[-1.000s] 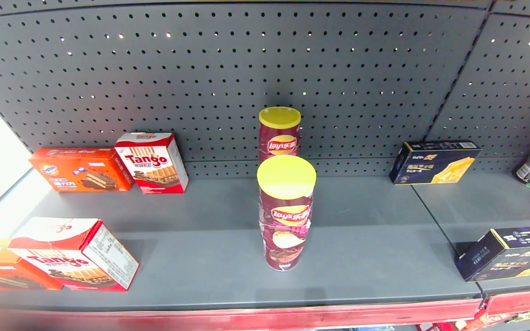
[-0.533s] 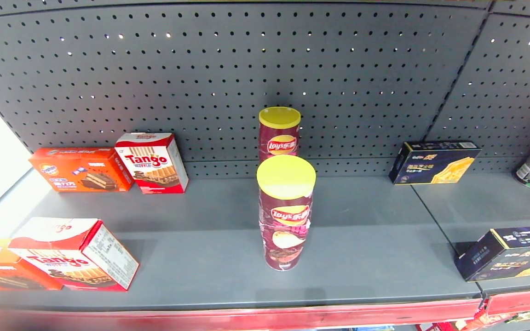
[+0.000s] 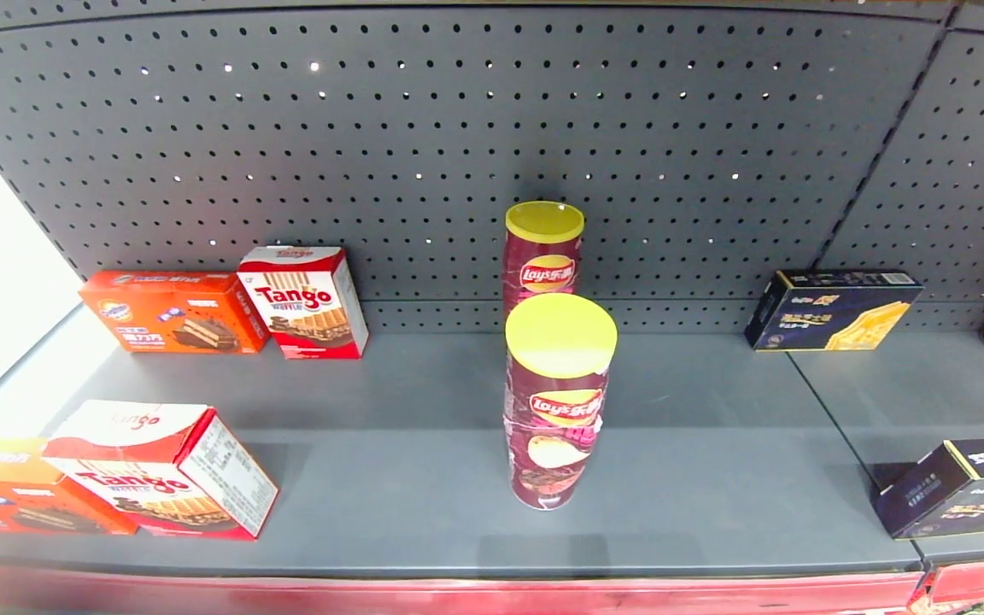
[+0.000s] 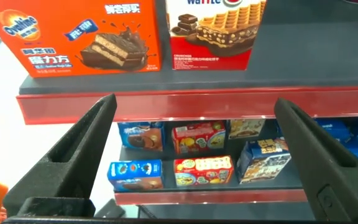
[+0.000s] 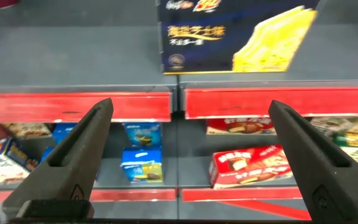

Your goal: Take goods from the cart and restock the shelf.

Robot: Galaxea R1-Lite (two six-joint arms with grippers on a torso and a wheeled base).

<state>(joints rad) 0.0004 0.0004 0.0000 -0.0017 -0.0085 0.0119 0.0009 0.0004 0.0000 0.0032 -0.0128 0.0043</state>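
- The shelf is a flat deck of smooth grey metal; behind it rises a back panel of the same grey, punched with even rows of small round holes; a glossy red strip runs along the front edge.
- The front chip can is a tall cardboard cylinder, maroon and printed, with a flat round yellow plastic lid; it stands upright near the middle of the shelf.
- The rear chip can, same shape and lid, stands upright straight behind it, close to the back panel; the two are apart.
- At the back on the left, a rear orange box and a red-and-white rear wafer box stand side by side, both glossy cardboard with sharp corners.
- Near the front edge on the left, a front orange box stands beside a front wafer box, which is turned at an angle.
- On the right, a rear blue box stands near the back panel; a front blue box sits near the front edge; both are dark, long and flat.
- The left gripper hangs in front of the shelf's red strip, below the front orange and wafer boxes; its black, matte, wedge-shaped jaws are spread wide.
- The right gripper hangs before the red strip under the front blue box, jaws likewise spread wide.
- Small snack boxes line the lower shelves behind both grippers.
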